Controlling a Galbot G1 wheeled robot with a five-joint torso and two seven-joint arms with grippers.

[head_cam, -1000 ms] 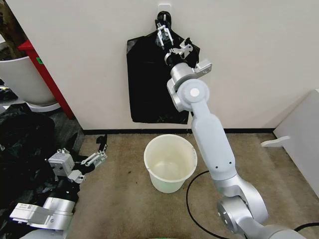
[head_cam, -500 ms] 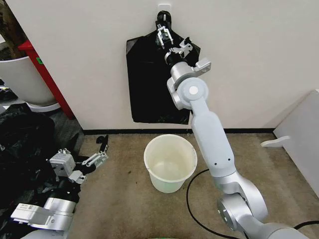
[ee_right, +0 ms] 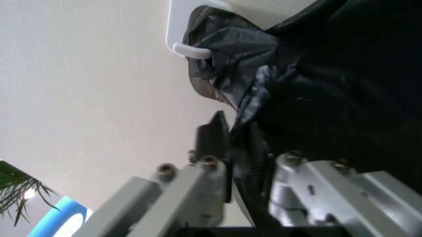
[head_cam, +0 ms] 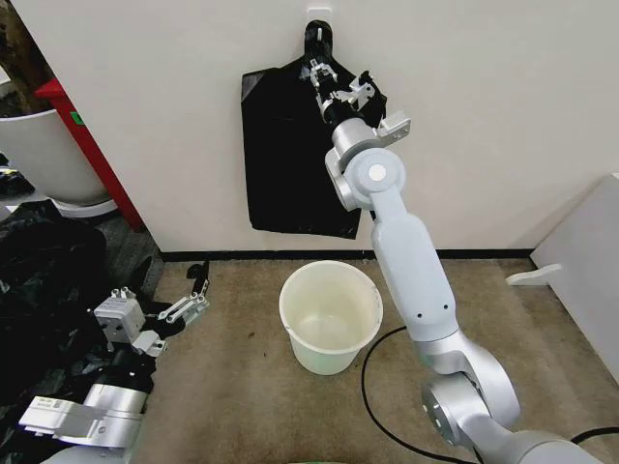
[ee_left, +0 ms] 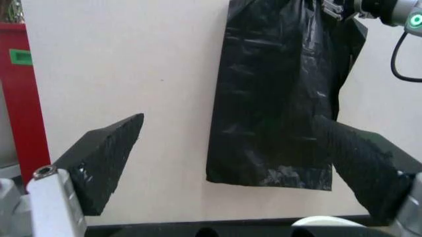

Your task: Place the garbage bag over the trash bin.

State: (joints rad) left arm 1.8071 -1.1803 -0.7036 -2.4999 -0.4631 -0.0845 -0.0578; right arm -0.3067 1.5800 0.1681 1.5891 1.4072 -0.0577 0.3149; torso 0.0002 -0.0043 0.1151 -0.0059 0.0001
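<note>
The right pincer (head_cam: 319,75) is raised high against the wall, its fingers (ee_right: 212,148) pinched on the bunched top of the garbage bag (head_cam: 290,155), just below the white hook (ee_right: 188,29) that the bag's knotted neck loops over. The bag hangs flat down the pale wall (head_cam: 484,116), its lower edge above the black skirting (head_cam: 222,256). The right arm (head_cam: 411,280) rises from low on the right and crosses in front of the bag's right side, hiding that edge.

Straight below the bag, the trash bin (head_cam: 331,314) stands upright on the brown carpet (head_cam: 242,387), mouth open, near the wall. A black cable (head_cam: 372,387) curves over the floor just beside its right side.

The left pincer (head_cam: 193,290) waits low on the left over the carpet, well apart from the bin, its dark fingers (ee_left: 108,158) spread wide and holding nothing.

Farther left lies a bulky heap of black plastic (head_cam: 39,280). Behind it a red post (head_cam: 87,145) leans along the wall beside a large white tub (head_cam: 39,155). A white panel (head_cam: 580,261) stands at the right edge.
</note>
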